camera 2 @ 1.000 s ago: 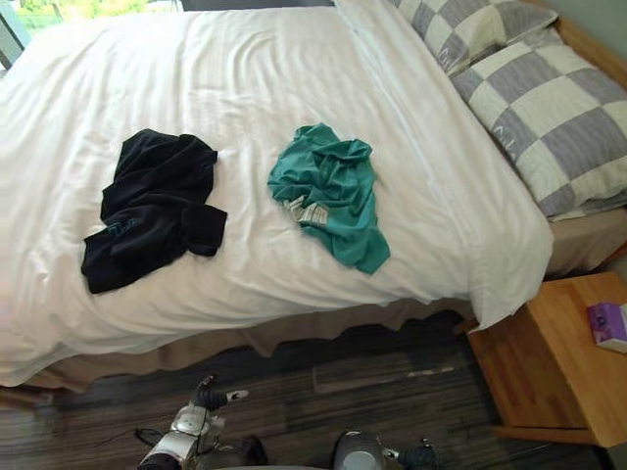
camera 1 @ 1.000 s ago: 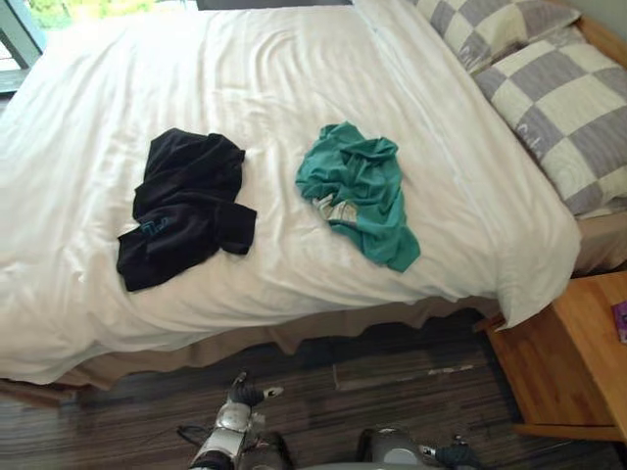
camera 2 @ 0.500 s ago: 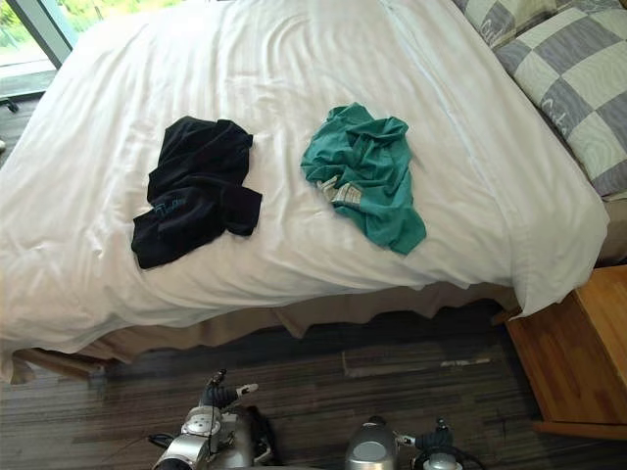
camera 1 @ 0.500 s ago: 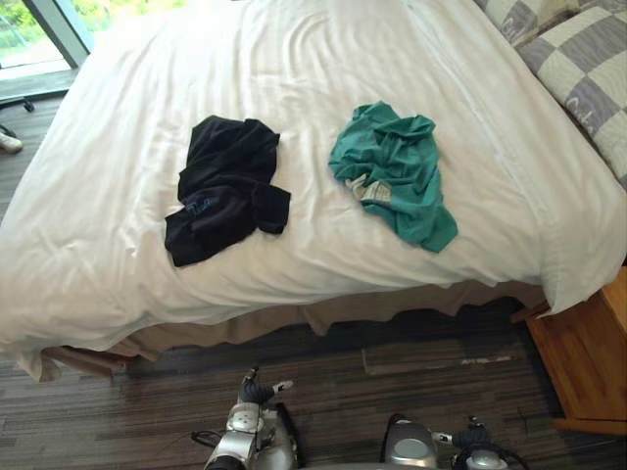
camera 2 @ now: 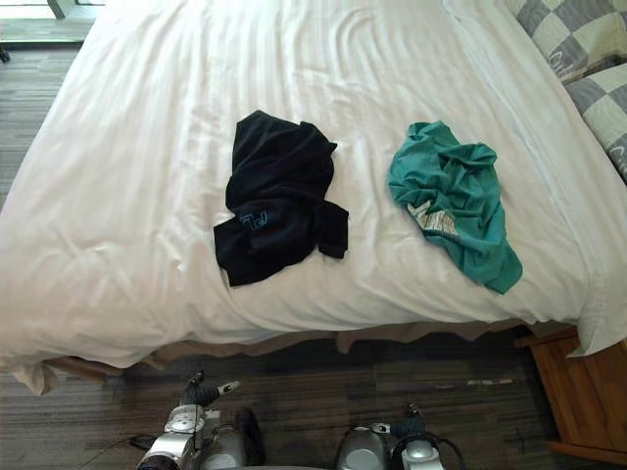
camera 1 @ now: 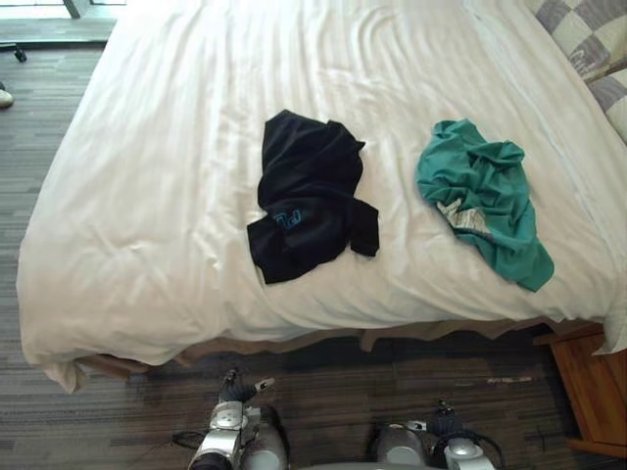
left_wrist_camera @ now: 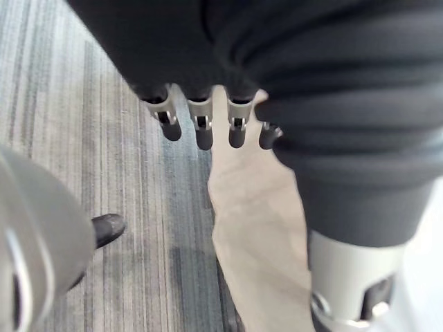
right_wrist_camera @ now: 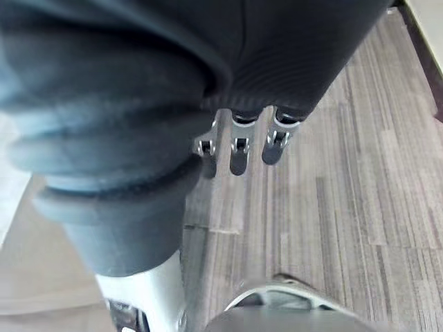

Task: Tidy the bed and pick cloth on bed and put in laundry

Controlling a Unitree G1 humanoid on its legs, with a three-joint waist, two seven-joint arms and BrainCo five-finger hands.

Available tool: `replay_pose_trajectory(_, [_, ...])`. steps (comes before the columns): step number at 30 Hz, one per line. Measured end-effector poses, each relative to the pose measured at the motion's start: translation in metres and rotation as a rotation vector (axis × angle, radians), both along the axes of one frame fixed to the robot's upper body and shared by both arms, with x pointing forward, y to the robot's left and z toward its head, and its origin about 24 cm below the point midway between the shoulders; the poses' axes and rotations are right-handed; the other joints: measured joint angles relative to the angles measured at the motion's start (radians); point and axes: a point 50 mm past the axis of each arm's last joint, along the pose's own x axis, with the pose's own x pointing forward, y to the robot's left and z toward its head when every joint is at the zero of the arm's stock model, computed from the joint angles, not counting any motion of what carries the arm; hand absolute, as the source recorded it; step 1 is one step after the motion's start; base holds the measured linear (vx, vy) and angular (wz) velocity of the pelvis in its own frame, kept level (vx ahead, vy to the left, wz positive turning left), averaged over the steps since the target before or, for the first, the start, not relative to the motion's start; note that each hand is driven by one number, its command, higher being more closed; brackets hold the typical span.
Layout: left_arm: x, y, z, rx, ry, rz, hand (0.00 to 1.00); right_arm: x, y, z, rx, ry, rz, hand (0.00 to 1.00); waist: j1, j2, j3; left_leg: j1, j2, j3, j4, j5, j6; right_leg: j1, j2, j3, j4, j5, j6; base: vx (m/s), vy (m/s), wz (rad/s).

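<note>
Black cloth (camera 1: 309, 196) mid bed (camera 1: 147, 196), green cloth (camera 1: 485, 201) to its right, both by near edge, untouched. L hand (left_wrist_camera: 199, 128) & R hand (right_wrist_camera: 237, 155) hang over floor (camera 1: 59, 431), fingers straight, empty; prob. no reach begun.

1. The bed (camera 1: 147, 225) is right in front of me. It has a big white cover (camera 1: 323, 59) with soft wrinkles. The cover hangs down over the edge near me.
2. The black cloth (camera 1: 309, 196) lies on the bed, near the middle. It is all crumpled up. I see a small blue mark on it.
3. The green cloth (camera 1: 485, 196) lies on the bed too. It is to the right of the black cloth, not touching it. It is bunched up, with a bit of white showing. One end points to the near right corner.
</note>
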Motion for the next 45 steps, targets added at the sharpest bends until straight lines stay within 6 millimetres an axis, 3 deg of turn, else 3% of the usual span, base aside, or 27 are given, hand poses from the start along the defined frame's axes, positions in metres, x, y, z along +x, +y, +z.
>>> replay_pose_trajectory(1, [-0.005, -0.002, -0.003, -0.027, 0.019, 0.035, 0.0, -0.007, -0.005, -0.001, 0.014, 0.006, -0.071, 0.0, -0.008, 0.007, -0.002, 0.031, -0.016, -0.022, -0.034, 0.017, -0.014, 0.056, 0.022, -0.003, -0.072, 0.056, -0.077, 0.12, -0.082, 0.28])
replay_pose_trajectory(2, [-0.009, -0.005, -0.005, -0.042, 0.027, 0.056, 0.0, -0.01, -0.009, -0.002, 0.018, 0.011, -0.11, 0.0, -0.003, 0.022, -0.004, 0.041, -0.016, -0.022, -0.046, 0.023, -0.02, 0.059, 0.025, 0.004, -0.073, 0.059, -0.082, 0.12, -0.078, 0.24])
replay_pose_trajectory(4, [-0.033, 0.002, -0.016, -0.112, 0.085, 0.258, 0.0, -0.032, -0.02, -0.005, 0.062, 0.02, -0.331, 0.0, -0.004, 0.059, -0.011, 0.094, -0.018, -0.02, -0.099, 0.043, -0.037, 0.09, 0.029, 0.002, -0.073, 0.05, -0.069, 0.1, -0.078, 0.02])
replay_pose_trajectory(7, [-0.069, 0.028, -0.023, -0.177, 0.12, 0.586, 0.0, -0.061, -0.028, -0.01, 0.128, 0.029, -0.625, 0.0, -0.001, 0.068, -0.023, 0.134, -0.022, -0.011, -0.149, 0.066, -0.049, 0.106, 0.038, 0.011, -0.073, 0.049, -0.069, 0.06, -0.053, -0.04])
replay_pose_trajectory(8, [-0.094, 0.048, -0.025, -0.208, 0.12, 0.833, 0.0, -0.081, -0.037, -0.01, 0.153, 0.013, -0.847, 0.0, -0.001, 0.072, -0.026, 0.152, -0.027, -0.008, -0.174, 0.069, -0.049, 0.111, 0.041, 0.021, -0.074, 0.044, -0.07, 0.05, -0.012, -0.02])
replay_pose_trajectory(9, [-0.105, 0.057, -0.025, -0.208, 0.117, 0.919, 0.0, -0.089, -0.042, -0.01, 0.151, 0.007, -0.922, 0.0, -0.001, 0.07, -0.028, 0.157, -0.026, -0.007, -0.183, 0.07, -0.049, 0.113, 0.04, 0.025, -0.076, 0.04, -0.075, 0.04, -0.005, -0.06])
replay_pose_trajectory(10, [-0.131, 0.079, -0.022, -0.202, 0.096, 1.132, 0.0, -0.11, -0.052, -0.008, 0.137, -0.005, -1.098, 0.0, -0.001, 0.064, -0.05, 0.165, -0.036, -0.002, -0.206, 0.07, -0.049, 0.118, 0.041, 0.03, -0.097, 0.031, -0.076, 0.02, 0.002, -0.05])
replay_pose_trajectory(13, [-0.173, 0.127, -0.006, -0.142, 0.005, 1.437, 0.0, -0.144, -0.077, 0.0, 0.068, -0.022, -1.317, 0.0, -0.003, 0.054, -0.093, 0.18, -0.048, -0.006, -0.225, 0.071, -0.047, 0.139, 0.042, 0.027, -0.125, 0.032, -0.075, 0.02, 0.008, 0.03])
replay_pose_trajectory(15, [-0.18, 0.155, 0.009, -0.093, -0.07, 1.513, 0.0, -0.149, -0.096, 0.009, 0.007, -0.063, -1.346, 0.0, -0.002, 0.051, -0.128, 0.179, -0.053, -0.01, -0.238, 0.075, -0.046, 0.145, 0.042, 0.023, -0.131, 0.032, -0.075, 0.0, 0.002, 0.09])
replay_pose_trajectory(17, [-0.175, 0.183, 0.028, -0.03, -0.175, 1.531, 0.0, -0.141, -0.126, 0.029, -0.108, -0.171, -1.325, 0.0, -0.01, 0.05, -0.158, 0.178, -0.059, -0.027, -0.247, 0.079, -0.041, 0.152, 0.041, 0.009, -0.139, 0.032, -0.075, -0.02, 0.002, 0.2])
replay_pose_trajectory(19, [-0.149, 0.215, 0.065, 0.109, -0.362, 1.441, 0.0, -0.117, -0.17, 0.075, -0.308, -0.37, -1.213, 0.0, -0.02, 0.058, -0.184, 0.167, -0.065, -0.04, -0.25, 0.082, -0.039, 0.148, 0.038, 0.0, -0.14, 0.033, -0.074, -0.02, 0.014, 0.16])
replay_pose_trajectory(20, [-0.14, 0.223, 0.078, 0.156, -0.426, 1.403, 0.0, -0.111, -0.181, 0.089, -0.366, -0.416, -1.179, 0.0, -0.018, 0.062, -0.189, 0.163, -0.065, -0.042, -0.25, 0.082, -0.039, 0.145, 0.037, -0.001, -0.139, 0.033, -0.074, -0.02, 0.013, 0.08])
replay_pose_trajectory(22, [-0.107, 0.244, 0.135, 0.323, -0.68, 1.279, 0.0, -0.095, -0.206, 0.131, -0.546, -0.535, -1.094, 0.0, -0.003, 0.055, -0.199, 0.156, -0.064, -0.046, -0.248, 0.082, -0.039, 0.138, 0.039, -0.002, -0.136, 0.033, -0.074, 0.0, 0.001, 0.02])
replay_pose_trajectory(24, [-0.083, 0.258, 0.194, 0.458, -0.936, 1.194, 0.0, -0.072, -0.222, 0.165, -0.661, -0.644, -1.02, 0.0, -0.001, 0.048, -0.201, 0.148, -0.064, -0.053, -0.245, 0.085, -0.038, 0.133, 0.039, -0.006, -0.132, 0.033, -0.074, 0.0, -0.025, 0.06])
replay_pose_trajectory(27, [-0.05, 0.261, 0.257, 0.544, -1.192, 1.088, 0.0, -0.037, -0.229, 0.199, -0.748, -0.752, -0.881, 0.0, -0.001, 0.048, -0.202, 0.15, -0.066, -0.053, -0.244, 0.085, -0.038, 0.133, 0.038, -0.003, -0.127, 0.033, -0.074, 0.0, -0.005, 0.02])
replay_pose_trajectory(29, [-0.01, 0.253, 0.297, 0.577, -1.31, 0.929, 0.0, 0.001, -0.225, 0.224, -0.778, -0.856, -0.729, 0.0, 0.0, 0.056, -0.193, 0.157, -0.067, -0.051, -0.24, 0.085, -0.038, 0.131, 0.036, 0.002, -0.123, 0.033, -0.074, 0.0, 0.0, 0.0])
replay_pose_trajectory(30, [-0.002, 0.25, 0.303, 0.582, -1.326, 0.889, 0.0, 0.01, -0.224, 0.229, -0.78, -0.876, -0.697, 0.0, -0.001, 0.058, -0.191, 0.158, -0.067, -0.05, -0.239, 0.085, -0.038, 0.13, 0.036, 0.003, -0.122, 0.033, -0.074, 0.0, 0.005, -0.05])
replay_pose_trajectory(32, [0.034, 0.232, 0.329, 0.584, -1.392, 0.708, 0.0, 0.052, -0.213, 0.251, -0.757, -0.984, -0.557, 0.0, -0.001, 0.068, -0.183, 0.158, -0.063, -0.034, -0.235, 0.085, -0.037, 0.113, 0.038, 0.026, -0.106, 0.033, -0.075, -0.02, 0.004, -0.2])
replay_pose_trajectory(33, [0.04, 0.228, 0.332, 0.581, -1.402, 0.674, 0.0, 0.061, -0.209, 0.257, -0.75, -1.009, -0.526, 0.0, -0.002, 0.07, -0.179, 0.158, -0.063, -0.027, -0.233, 0.085, -0.037, 0.109, 0.039, 0.036, -0.102, 0.033, -0.075, -0.02, 0.003, -0.39])
replay_pose_trajectory(35, [0.071, 0.207, 0.34, 0.565, -1.399, 0.51, 0.0, 0.104, -0.189, 0.286, -0.718, -1.134, -0.364, 0.0, -0.007, 0.077, -0.143, 0.159, -0.062, 0.005, -0.229, 0.085, -0.037, 0.076, 0.04, 0.08, -0.076, 0.033, -0.076, -0.05, 0.014, -0.48])
replay_pose_trajectory(38, [0.106, 0.177, 0.343, 0.576, -1.341, 0.303, 0.0, 0.14, -0.16, 0.306, -0.656, -1.234, -0.215, 0.0, -0.028, 0.068, -0.099, 0.158, -0.062, 0.033, -0.222, 0.085, -0.037, 0.043, 0.04, 0.121, -0.051, 0.036, -0.079, -0.05, 0.021, -0.4])
replay_pose_trajectory(43, [0.145, 0.146, 0.344, 0.652, -1.225, 0.068, 0.0, 0.168, -0.132, 0.321, -0.602, -1.294, -0.078, 0.0, -0.059, 0.067, -0.043, 0.135, -0.066, 0.061, -0.206, 0.085, -0.036, -0.015, 0.039, 0.183, -0.034, 0.051, -0.088, -0.01, 0.017, -0.38])
replay_pose_trajectory(45, [0.158, 0.136, 0.347, 0.673, -1.202, 0.032, 0.0, 0.17, -0.126, 0.329, -0.599, -1.325, -0.056, 0.0, -0.058, 0.072, -0.023, 0.111, -0.064, 0.068, -0.191, 0.085, -0.036, -0.046, 0.039, 0.208, -0.032, 0.06, -0.088, -0.01, 0.009, -0.32])
